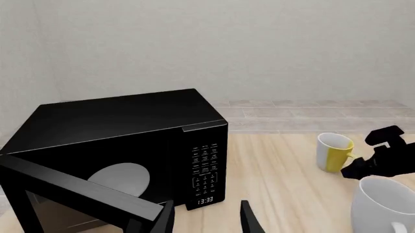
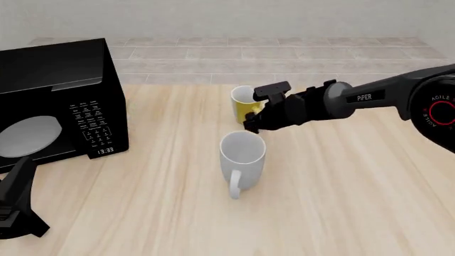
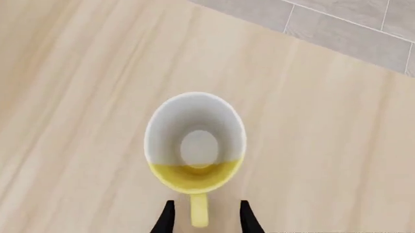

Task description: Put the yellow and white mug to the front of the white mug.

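The yellow and white mug [image 2: 244, 104] stands upright on the wooden table [image 2: 355, 186], just behind the white mug [image 2: 242, 152], whose handle points toward the arms' side. The right gripper [image 2: 257, 109] reaches in from the right, its fingers [image 3: 167, 221] spread open on either side of the yellow handle [image 3: 199, 213] — not touching it, as the wrist view shows. The left gripper [image 1: 206, 221] is open too, empty, low by the black microwave [image 2: 57, 101], whose door [image 1: 77, 194] hangs open — well apart from both mugs.
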